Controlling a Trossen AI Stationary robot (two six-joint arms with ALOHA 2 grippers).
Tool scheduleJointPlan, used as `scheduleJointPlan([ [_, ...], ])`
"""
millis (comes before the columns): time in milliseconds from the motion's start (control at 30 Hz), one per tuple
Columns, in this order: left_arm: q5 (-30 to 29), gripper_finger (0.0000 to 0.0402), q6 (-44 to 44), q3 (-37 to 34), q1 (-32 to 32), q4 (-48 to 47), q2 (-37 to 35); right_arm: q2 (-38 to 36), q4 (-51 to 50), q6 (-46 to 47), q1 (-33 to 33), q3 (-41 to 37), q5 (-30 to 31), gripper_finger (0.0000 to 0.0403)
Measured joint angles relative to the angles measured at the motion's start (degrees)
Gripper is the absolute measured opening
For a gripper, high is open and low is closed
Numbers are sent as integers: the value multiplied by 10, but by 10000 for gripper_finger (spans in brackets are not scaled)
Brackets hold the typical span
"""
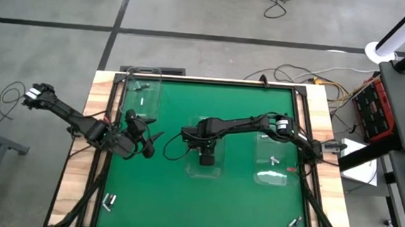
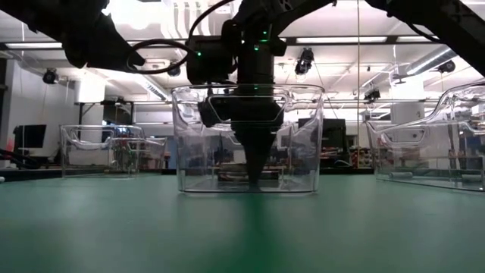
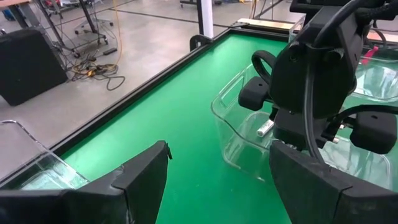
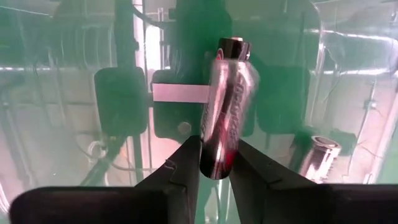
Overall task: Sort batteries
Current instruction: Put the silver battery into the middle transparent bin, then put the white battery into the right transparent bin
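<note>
- A silvery cylindrical battery (image 4: 225,112) is held between the fingers of the right pincer (image 1: 207,157), which is lowered into the clear rectangular plastic bin (image 1: 190,166) at the centre of the green desk (image 1: 168,197).
- A second battery (image 4: 318,155) is seen lying in that bin, so sorting is judged to be under way.
- The left pincer (image 1: 155,143) is held wide and empty above the desk at nine o'clock from the centre bin.
- Loose batteries (image 1: 109,201) are left at seven o'clock, and more (image 1: 296,226) at five o'clock; these remain to be sorted.
- Batteries are also seen in the clear bin at three o'clock (image 1: 274,160) and the far clear bin at eleven o'clock (image 1: 142,101).
</note>
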Motion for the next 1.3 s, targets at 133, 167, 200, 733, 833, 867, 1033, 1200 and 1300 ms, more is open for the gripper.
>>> scheduleJointPlan([
  [133, 6, 255, 0, 0, 0, 0, 0, 0, 3, -1, 0, 0, 0, 95],
  [167, 16, 255, -1, 0, 0, 0, 0, 0, 3, -1, 0, 0, 0, 98],
  [200, 24, 255, -1, 0, 0, 1, 0, 0, 3, -1, 0, 0, 0, 100],
  [733, 179, 255, -266, 0, 9, -179, 1, -70, -53, -2, 39, 18, 137, 161],
  [833, 206, 255, -402, 0, 30, -275, 9, -102, -52, 5, 55, 17, 166, 189],
  [867, 220, 255, -434, 0, 37, -302, 14, -114, -52, 10, 61, 17, 175, 197],
  [1033, 310, 255, -473, 0, 71, -340, 61, -169, -48, 38, 90, 11, 194, 222],
  [1200, 419, 250, -440, 0, 91, -343, 134, -208, -46, 72, 120, 2, 245, 229],
  [1300, 509, 240, -384, 0, 91, -343, 181, -219, -57, 89, 140, 0, 308, 229],
])
